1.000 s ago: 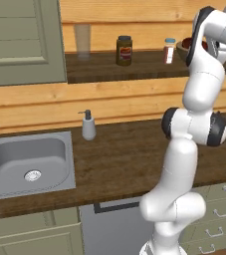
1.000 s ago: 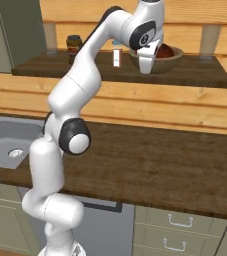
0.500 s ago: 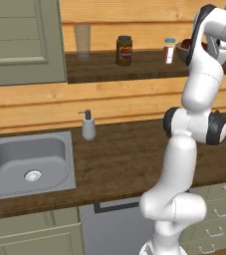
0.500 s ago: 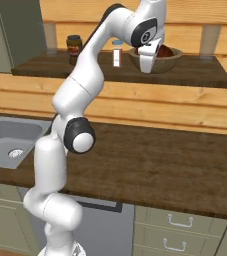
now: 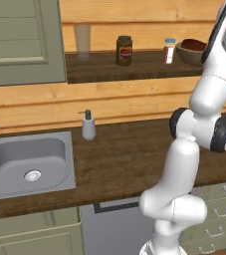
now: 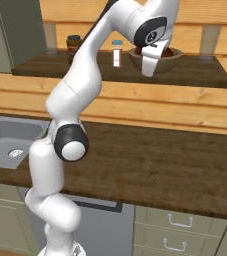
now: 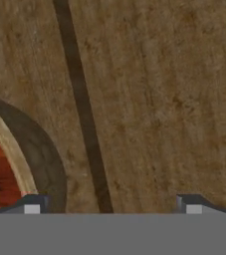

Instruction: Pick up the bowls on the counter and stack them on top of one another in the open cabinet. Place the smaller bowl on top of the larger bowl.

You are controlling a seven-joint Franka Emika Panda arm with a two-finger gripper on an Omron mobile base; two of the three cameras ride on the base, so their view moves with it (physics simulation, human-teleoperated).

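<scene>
A dark wood counter (image 5: 129,159) with a steel sink (image 5: 27,164) runs under the open cabinet (image 5: 134,67). On its shelf, from the left, stand a jar (image 5: 125,50) and a shaker (image 5: 169,51). Then comes the larger bowl (image 6: 172,61) with the smaller bowl (image 5: 194,45) nested inside. The gripper (image 7: 112,201) is at the bowls, jaws spread wide, holding nothing.

A small glossy reddish-brown bowl (image 5: 194,45) is sitting inside a wide tan bowl (image 5: 186,55) on the dark wood shelf (image 5: 134,64).
</scene>
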